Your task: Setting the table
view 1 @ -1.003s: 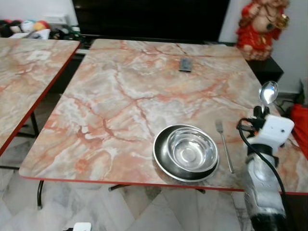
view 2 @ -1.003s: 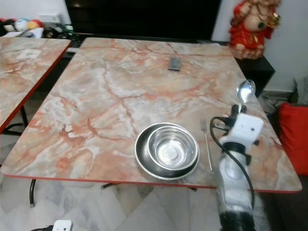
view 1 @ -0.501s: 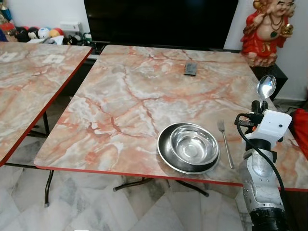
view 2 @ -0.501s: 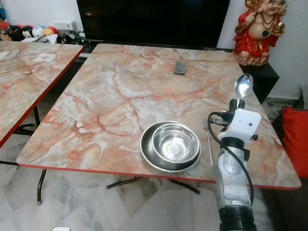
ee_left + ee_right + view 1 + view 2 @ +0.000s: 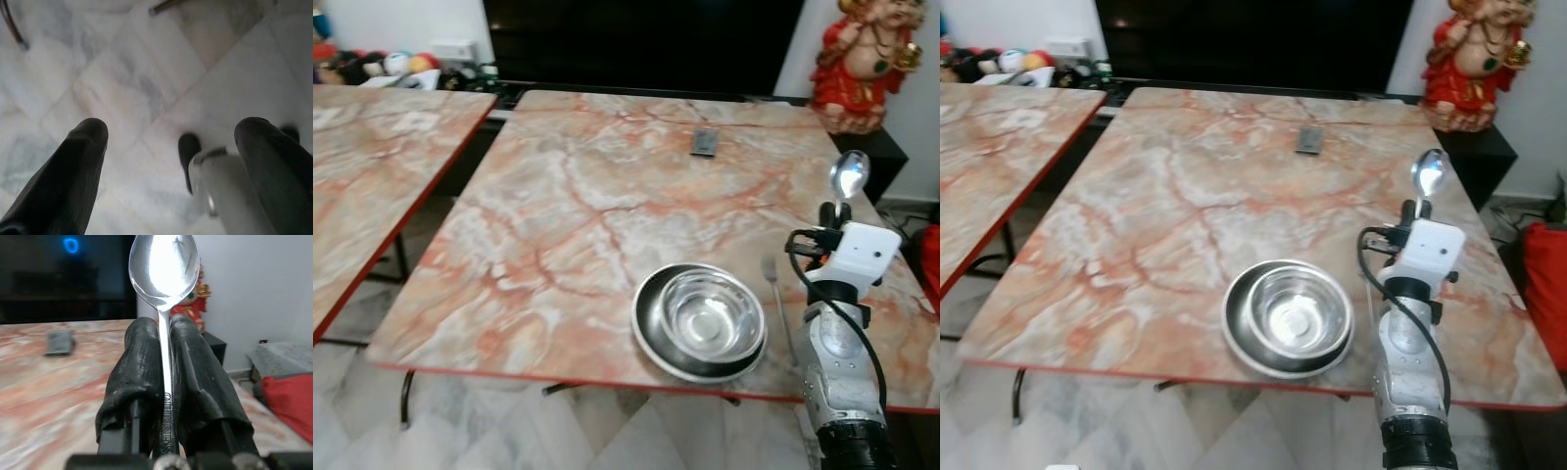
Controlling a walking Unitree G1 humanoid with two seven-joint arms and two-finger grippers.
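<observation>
R gripper (image 5: 164, 382) clenched on spoon (image 5: 164, 271), held upright over table's (image 5: 558, 196) right edge beside fork (image 5: 775, 299) & bowl (image 5: 710, 313); L gripper (image 5: 171, 161) hangs open; thin handle could twist or slip when lowered

You get even, soft daylight on the table (image 5: 587, 196), slightly blurred in both eye views. Glare sits in the bowl (image 5: 710, 315) and on the spoon (image 5: 164, 264) above the right gripper (image 5: 164, 340). Behind it everything is defocused; the floor (image 5: 146, 73) looks smeared.
</observation>
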